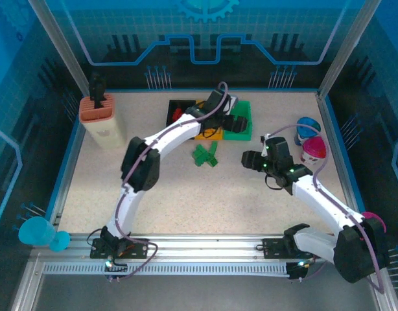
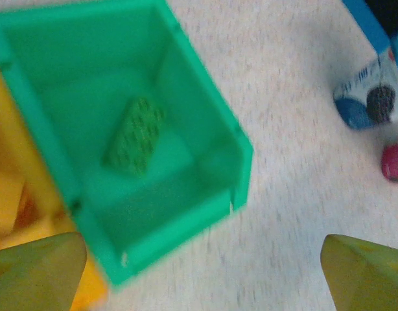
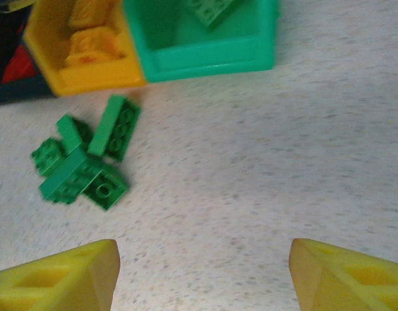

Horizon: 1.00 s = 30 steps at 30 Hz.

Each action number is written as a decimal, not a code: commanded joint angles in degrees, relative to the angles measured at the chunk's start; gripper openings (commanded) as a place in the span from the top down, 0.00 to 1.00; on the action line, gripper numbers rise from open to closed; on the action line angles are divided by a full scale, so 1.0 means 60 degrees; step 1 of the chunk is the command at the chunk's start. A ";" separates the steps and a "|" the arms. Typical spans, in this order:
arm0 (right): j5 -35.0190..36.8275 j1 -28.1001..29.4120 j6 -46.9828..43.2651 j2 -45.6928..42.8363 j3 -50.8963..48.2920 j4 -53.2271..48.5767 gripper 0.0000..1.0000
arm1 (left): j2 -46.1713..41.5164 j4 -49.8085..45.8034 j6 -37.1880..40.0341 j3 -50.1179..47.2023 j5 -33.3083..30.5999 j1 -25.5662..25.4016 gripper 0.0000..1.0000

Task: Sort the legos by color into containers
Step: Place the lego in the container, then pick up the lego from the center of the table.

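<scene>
In the left wrist view the left pincer (image 2: 204, 245) stands wide apart with nothing between its fingers (image 2: 37, 275), which sit in the two bottom corners of the frame. The green bin (image 2: 205, 110) takes up the upper left, above the pincer, its near corner reaching down toward the gap. One green brick (image 2: 135, 136) lies tilted inside the bin, somewhat blurred. The yellow bin (image 2: 8, 162) sits against the green bin's left wall at the left edge of the frame. Near the right edge, a blue cup (image 2: 354, 111) and a magenta cup (image 2: 393, 162) stand on the speckled surface (image 2: 283, 129). In the right wrist view the right pincer (image 3: 204, 245) is also apart and empty, with its fingers in the bottom corners. A heap of green bricks (image 3: 82, 165) lies on the surface at middle left, above the left finger and clear of it. Along the top edge, from left to right, run the black bin (image 3: 11, 97) with a red brick (image 3: 17, 65) inside, the yellow bin holding yellow bricks (image 3: 95, 32), and the green bin. In the overhead view the left pincer hangs over the green bin at upper middle, and the right pincer sits just right of the heap, near it but not touching.
</scene>
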 commanded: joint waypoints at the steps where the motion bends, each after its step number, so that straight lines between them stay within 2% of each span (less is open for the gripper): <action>1: -0.0439 0.0745 -0.1269 0.0693 0.0550 0.0461 0.27 | -0.2715 0.1709 -0.0049 -0.2112 -0.0267 -0.0098 0.06; 8: -0.0394 0.1843 -0.2762 0.2986 0.2266 0.0113 0.19 | -0.5958 0.1956 -0.0484 -0.6194 -0.0819 -0.0086 0.07; 15: -0.0940 0.1985 -0.3699 0.5419 0.3811 -0.0301 0.18 | -0.8469 0.1630 -0.1057 -0.8965 -0.1435 -0.0092 0.08; 19: -0.0646 0.2055 -0.3830 0.6327 0.4441 -0.0401 0.20 | -0.9536 0.1086 -0.1316 -0.9793 -0.1583 -0.0098 0.09; 23: -0.0743 0.2113 -0.3976 0.7185 0.5124 -0.0665 0.28 | -1.0374 0.0686 -0.1526 -1.0459 -0.1748 -0.0096 0.11; 27: -0.0343 0.2279 -0.4048 0.7831 0.5563 -0.0860 0.37 | -1.0967 0.0333 -0.1611 -1.0864 -0.1989 -0.0099 0.13; 30: -0.0086 0.2406 -0.4070 0.8205 0.5770 -0.1015 0.40 | -1.1293 0.0106 -0.1583 -1.1049 -0.2077 -0.0099 0.14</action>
